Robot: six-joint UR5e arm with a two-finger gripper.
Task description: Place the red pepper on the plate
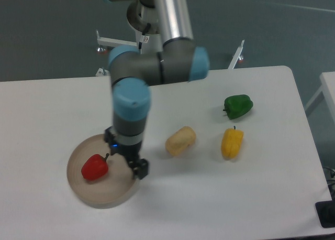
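**Pepper resting on plate, end effector apart from it**

Plate (84, 190) sits nearest, at the front left of the white counter (209, 198): a round tan disc with a shallow rim. On its left half lies the red pepper (95, 167), dark stem pointing up and right, nothing touching it. Just right of the pepper, over the plate's right edge, hangs the end effector (131, 164), holding nothing; how far its fingers are parted cannot be told from this angle. Further back, near the counter's middle, lies a beige potato-like lump (180, 140). To its right is a yellow pepper (232, 143), and beyond that a green pepper (238, 106), each apart from the others.
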